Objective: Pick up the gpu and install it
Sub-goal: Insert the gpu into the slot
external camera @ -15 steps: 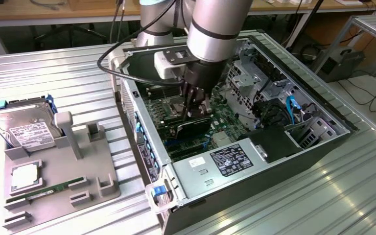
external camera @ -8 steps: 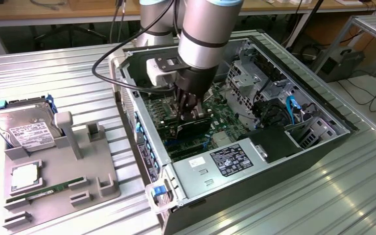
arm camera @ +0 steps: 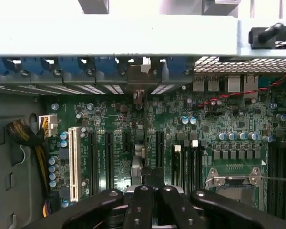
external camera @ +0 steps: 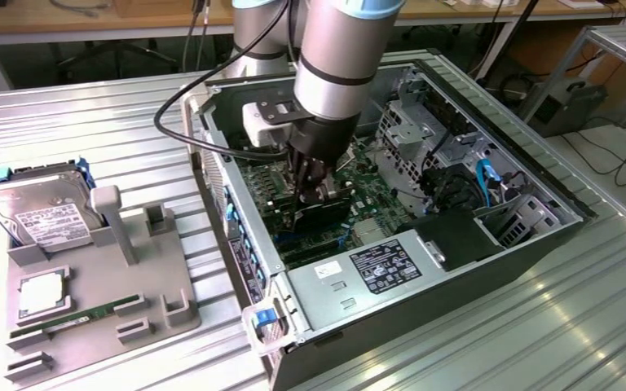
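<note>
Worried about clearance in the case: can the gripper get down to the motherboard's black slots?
Probably yes. The case is open on top, and the gripper, holding the gpu, hangs inside above the slots with nothing between them.

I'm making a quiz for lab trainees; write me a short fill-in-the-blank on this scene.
1. The gripper is lowered inside the open computer ____.
2. The gpu in the gripper stands over the green ____.
3. The hard drive sits on the ____ holder outside the case.

Missing words: case; motherboard; grey
</note>
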Controlling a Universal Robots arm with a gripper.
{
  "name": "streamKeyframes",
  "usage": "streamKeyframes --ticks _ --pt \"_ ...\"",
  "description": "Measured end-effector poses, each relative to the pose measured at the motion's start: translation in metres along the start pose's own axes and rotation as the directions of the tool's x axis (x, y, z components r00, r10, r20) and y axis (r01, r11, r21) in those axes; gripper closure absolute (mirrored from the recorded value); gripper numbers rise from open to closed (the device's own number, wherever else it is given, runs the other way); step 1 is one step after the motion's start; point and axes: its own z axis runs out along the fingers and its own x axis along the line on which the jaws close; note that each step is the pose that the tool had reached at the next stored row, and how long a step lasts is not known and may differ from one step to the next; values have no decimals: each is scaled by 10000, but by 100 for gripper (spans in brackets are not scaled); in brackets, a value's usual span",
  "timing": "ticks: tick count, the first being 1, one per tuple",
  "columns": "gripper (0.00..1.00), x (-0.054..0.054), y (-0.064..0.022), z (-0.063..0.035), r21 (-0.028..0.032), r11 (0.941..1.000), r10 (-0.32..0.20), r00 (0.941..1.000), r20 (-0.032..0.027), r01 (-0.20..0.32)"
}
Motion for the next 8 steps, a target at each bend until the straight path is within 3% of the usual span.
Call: streamKeyframes --ticks 4,8 --pt "89 -2 0 -8 8 10000 1 10000 6 -1" --pt "89 -7 6 -181 3 10000 0 10000 -3 0"
